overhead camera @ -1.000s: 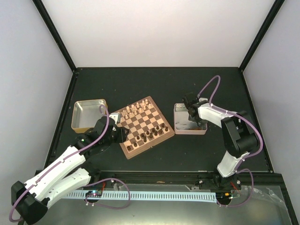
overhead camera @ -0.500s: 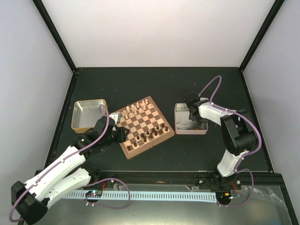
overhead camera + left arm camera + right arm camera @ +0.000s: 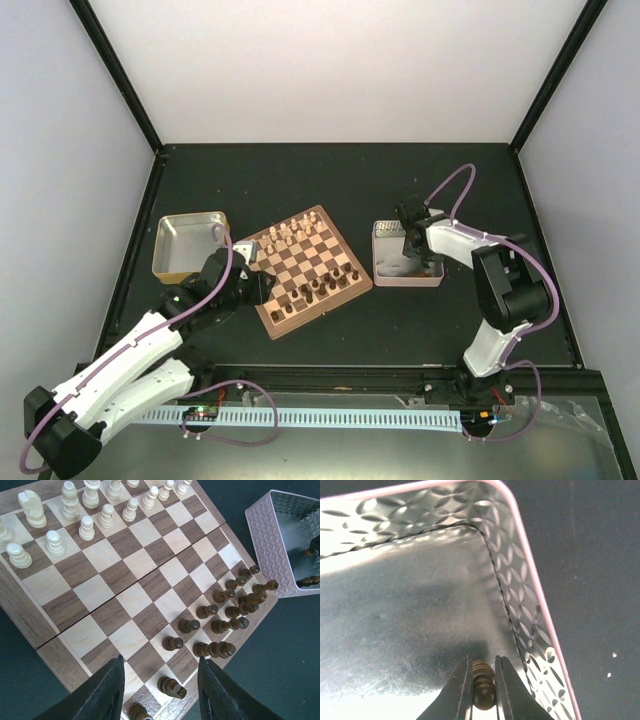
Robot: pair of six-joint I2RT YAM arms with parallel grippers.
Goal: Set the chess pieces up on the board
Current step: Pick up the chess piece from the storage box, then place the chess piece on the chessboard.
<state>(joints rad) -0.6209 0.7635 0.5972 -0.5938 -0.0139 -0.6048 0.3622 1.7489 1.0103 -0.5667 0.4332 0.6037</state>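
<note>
Nearly done, I reckon. Cream pieces [image 3: 85, 527] lined up on board's [image 3: 125, 605] far side, well ahead of left tool [image 3: 160, 661]. Dark pieces [image 3: 220, 625] in two rows just ahead-right of it. Left tool half-spread, holding nothing. Right tool [image 3: 483, 692] clenched on dark piece [image 3: 483, 680], low in pink tin [image 3: 520, 580] corner. Left to do: carry that one over, then the other dark piece still in the tin.

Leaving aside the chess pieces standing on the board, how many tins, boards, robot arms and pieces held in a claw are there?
Tins: 2 (gold-sided tin, pink-sided tin)
Board: 1
Robot arms: 2 (left arm, right arm)
Pieces held in a claw: 1 (dark chess piece, in the right claw)
Total: 6
</note>
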